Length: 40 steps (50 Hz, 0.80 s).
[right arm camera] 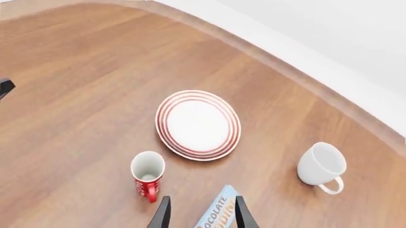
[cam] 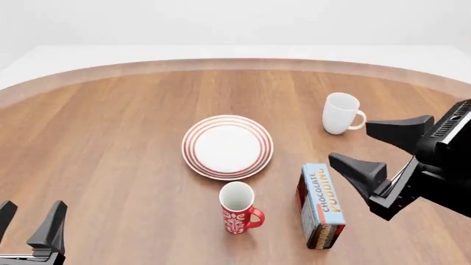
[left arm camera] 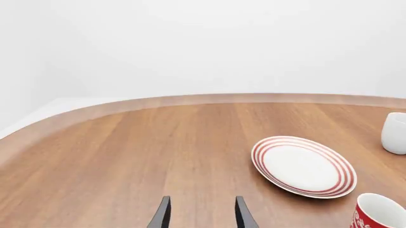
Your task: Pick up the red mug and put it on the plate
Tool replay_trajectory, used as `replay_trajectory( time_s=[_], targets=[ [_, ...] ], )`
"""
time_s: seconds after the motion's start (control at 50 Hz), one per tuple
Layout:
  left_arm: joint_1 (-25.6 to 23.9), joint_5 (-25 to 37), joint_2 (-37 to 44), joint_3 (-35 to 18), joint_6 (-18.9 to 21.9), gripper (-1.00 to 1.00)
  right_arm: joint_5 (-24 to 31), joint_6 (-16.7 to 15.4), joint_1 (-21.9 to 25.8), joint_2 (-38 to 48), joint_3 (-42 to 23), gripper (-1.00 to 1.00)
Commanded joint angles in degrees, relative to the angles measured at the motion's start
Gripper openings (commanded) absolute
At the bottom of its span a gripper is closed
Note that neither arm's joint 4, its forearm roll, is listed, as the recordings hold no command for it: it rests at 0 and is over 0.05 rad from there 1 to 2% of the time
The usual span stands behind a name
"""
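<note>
In the left wrist view, the left gripper (left arm camera: 201, 213) is hanging over bare wood with its two dark fingers spread apart and nothing between them, while the plate (left arm camera: 303, 166) is sitting off to one side, the red mug (left arm camera: 379, 212) is peeking in at the corner just beside the plate, and a white mug (left arm camera: 394, 133) is showing at the edge. Moving to the front view, the red mug (cam: 239, 208) is standing upright just on the near side of the plate (cam: 227, 147), close to its rim but not on it, handle pointing right; a chocolate pudding box (cam: 321, 204) is lying right of the red mug, and the white mug (cam: 341, 113) is standing farther back on the right. The right gripper (cam: 375, 149) is hovering above the table at the right with its jaws wide and empty, and the left gripper (cam: 30, 222) is sitting low at the bottom left, also spread. In the right wrist view, the right gripper (right arm camera: 201, 213) is looking down with fingers apart, the pudding box (right arm camera: 217, 209) is poking up between them, and the red mug (right arm camera: 148, 175) is standing near the plate (right arm camera: 198, 124), with the white mug (right arm camera: 322, 165) well apart.
</note>
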Motion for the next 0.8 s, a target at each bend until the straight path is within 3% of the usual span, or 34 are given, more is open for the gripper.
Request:
replay_trajectory(
  time_s=[0.02,0.24,0.46,0.66,0.8],
  targets=[
    [0.0,0.0,0.0,0.0,0.0,1.0,2.38,1.89,0.73,5.7,-2.47,1.0],
    [0.0,0.0,0.0,0.0,0.0,1.0,1.98,2.85,3.38,9.71,-2.44,1.0],
    [0.0,0.0,0.0,0.0,0.0,1.0,3.39,2.07,3.34,12.79,-2.77,1.0],
    [0.0,0.0,0.0,0.0,0.0,1.0,2.0,0.86,2.81,16.06,-1.45,1.0],
    [0.0,0.0,0.0,0.0,0.0,1.0,0.46,0.89,4.88,17.8,-0.15,1.0]
  ],
)
